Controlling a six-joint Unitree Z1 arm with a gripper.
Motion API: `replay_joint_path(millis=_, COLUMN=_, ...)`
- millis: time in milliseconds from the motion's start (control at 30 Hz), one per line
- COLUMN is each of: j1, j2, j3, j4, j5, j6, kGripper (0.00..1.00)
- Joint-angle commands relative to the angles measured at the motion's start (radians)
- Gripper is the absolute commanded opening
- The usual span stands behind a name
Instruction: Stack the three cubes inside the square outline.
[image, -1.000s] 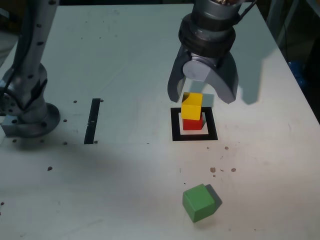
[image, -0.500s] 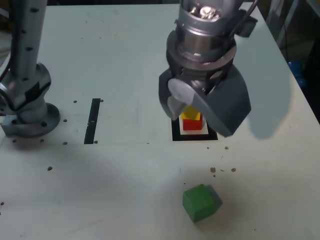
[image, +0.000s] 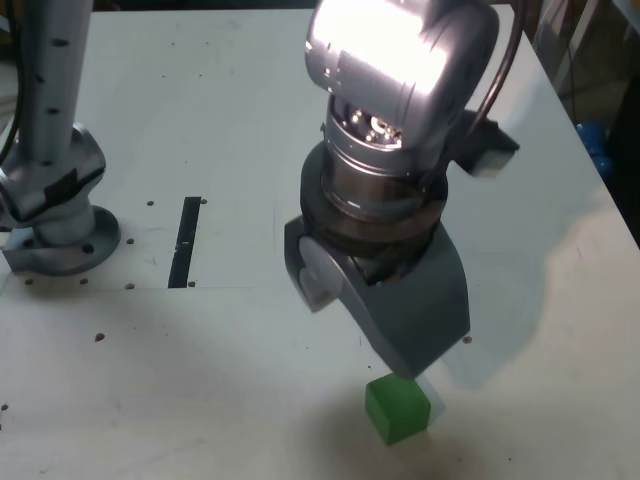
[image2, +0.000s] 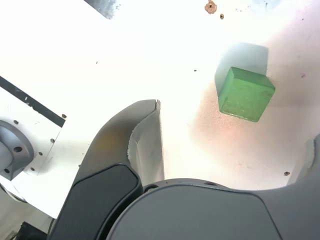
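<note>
The solid green matte cube lay on the pale flat desk, ahead of the tool and below its spread jaws, untouched. The grey tool stood wide open, holding nothing, tilted down toward the cube.

The small green cube looks matt, with smooth and plain faces. The large silver-grey metal arm is glossy, and strong light shines on its rounded surface. The grey gripper has a duller finish, and one finger shows a rough, ragged edge inside. The wide white tabletop appears smooth, but with small rough brown chips. The straight narrow black strip on it seems flat and matt.
</note>
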Motion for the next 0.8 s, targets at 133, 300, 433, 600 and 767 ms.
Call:
replay_joint_path(millis=133, j1=-0.011, j2=0.044, j3=0.016, j4=-0.044, j5=-0.020, j6=0.012, kGripper=0.99)
replay_joint_path(millis=300, j1=-0.010, j2=0.072, j3=0.037, j4=-0.086, j5=-0.035, j6=0.016, kGripper=0.98)
replay_joint_path(millis=433, j1=-0.008, j2=0.089, j3=0.055, j4=-0.119, j5=-0.046, j6=0.016, kGripper=0.97)
replay_joint_path(millis=600, j1=-0.001, j2=0.106, j3=0.079, j4=-0.152, j5=-0.054, j6=0.017, kGripper=0.95)
replay_joint_path(millis=767, j1=0.010, j2=0.135, j3=0.083, j4=-0.176, j5=-0.059, j6=0.021, kGripper=0.94)
